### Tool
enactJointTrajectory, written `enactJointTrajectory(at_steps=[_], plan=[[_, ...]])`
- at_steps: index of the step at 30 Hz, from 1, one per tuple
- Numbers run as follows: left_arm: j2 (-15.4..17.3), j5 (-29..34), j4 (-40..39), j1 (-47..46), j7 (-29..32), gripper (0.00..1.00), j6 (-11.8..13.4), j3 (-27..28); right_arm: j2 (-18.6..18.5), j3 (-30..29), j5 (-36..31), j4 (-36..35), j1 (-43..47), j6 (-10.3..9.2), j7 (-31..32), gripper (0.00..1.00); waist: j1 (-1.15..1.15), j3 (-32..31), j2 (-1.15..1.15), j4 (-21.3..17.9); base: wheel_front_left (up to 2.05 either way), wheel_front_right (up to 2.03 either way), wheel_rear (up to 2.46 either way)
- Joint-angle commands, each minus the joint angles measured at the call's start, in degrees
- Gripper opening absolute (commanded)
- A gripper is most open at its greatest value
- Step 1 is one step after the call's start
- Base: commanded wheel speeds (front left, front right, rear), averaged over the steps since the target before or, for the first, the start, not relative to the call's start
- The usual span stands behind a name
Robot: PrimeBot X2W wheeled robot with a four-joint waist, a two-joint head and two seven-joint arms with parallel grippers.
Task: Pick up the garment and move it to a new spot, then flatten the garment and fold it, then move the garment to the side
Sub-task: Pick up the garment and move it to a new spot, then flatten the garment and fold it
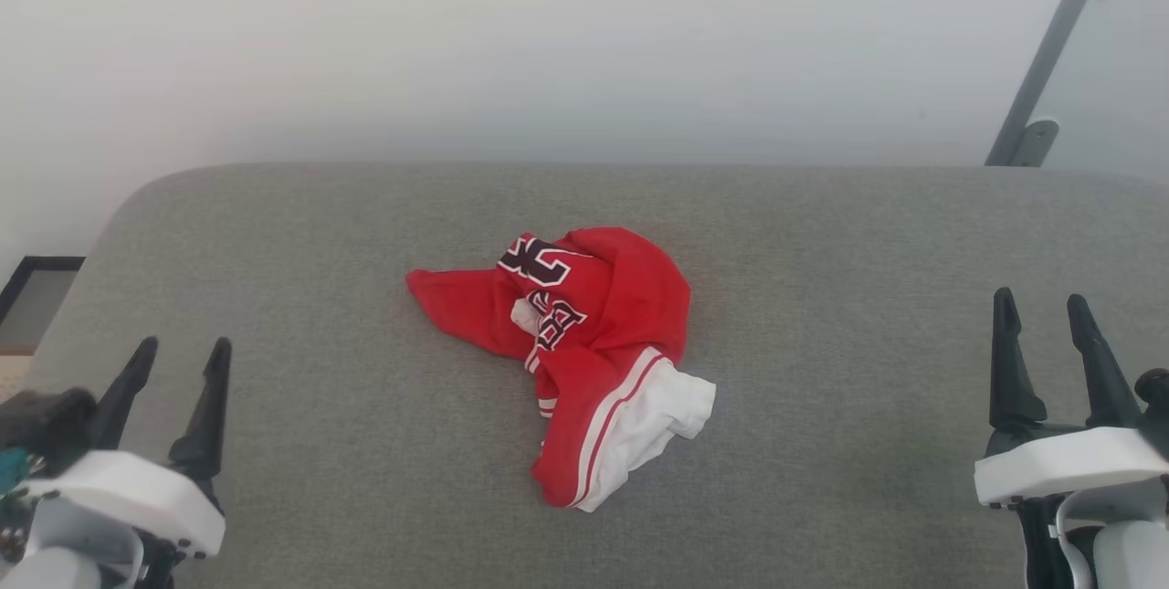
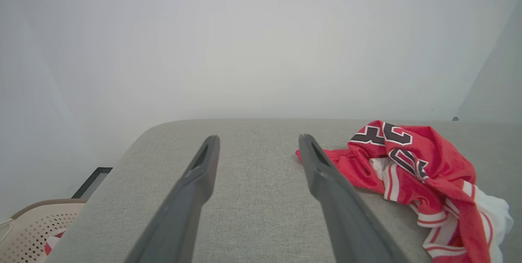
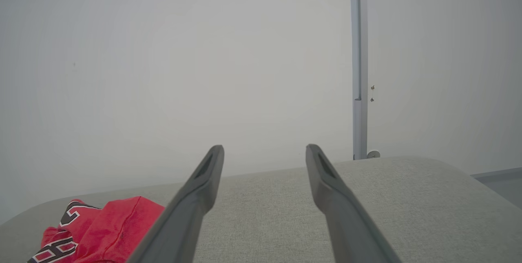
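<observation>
The garment lies crumpled in a heap at the middle of the grey padded surface: red cloth, a white sleeve with red-white trim toward me, dark white-outlined lettering on top. My left gripper stands open at the lower left, well apart from the heap. At the lower right my right gripper is open too, nothing between its fingers. In the left wrist view the garment sits to the right of the open fingers. The right wrist view shows the garment at the lower left, partly behind one finger.
A pale wall rises behind the surface's rounded far edge. A grey pole leans at the back right. A perforated beige basket stands on the floor beyond the surface's left edge.
</observation>
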Motion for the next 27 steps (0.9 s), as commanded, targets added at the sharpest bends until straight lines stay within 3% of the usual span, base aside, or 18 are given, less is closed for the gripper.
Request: enactJointTrajectory(at_steps=[1, 20, 26, 27], plan=[[0.07, -0.08, -0.54, 0.86, -0.59, 1.00, 0.39, 0.57, 0.10, 0.06, -0.11, 0.06, 0.40, -0.02, -0.32, 1.00, 0.00, -0.03, 0.00, 0.24, 0.00, 0.00, 0.00], [-1.41, -0.37, -5.20, 5.97, -1.97, 1.00, 1.15, 4.26, 0.23, 1.72, 0.40, -0.49, 1.51, -0.02, 0.81, 1.00, 0.00, 0.93, 0.00, 2.99, 0.00, 0.00, 0.00], [-2.34, -0.33, -6.76, 5.04, -1.75, 1.00, 1.64, 3.58, -0.66, 5.98, 2.21, -0.44, 0.55, -0.01, 4.44, 1.00, 0.00, 2.82, 0.00, 5.60, 0.00, 0.00, 0.00], [-2.88, -0.31, -7.12, 4.64, -1.74, 1.00, 1.75, 3.38, -1.85, 8.01, 3.44, -0.13, -0.22, -0.02, 7.46, 1.00, 0.00, 3.92, 0.00, 6.98, 0.00, 0.00, 0.00]])
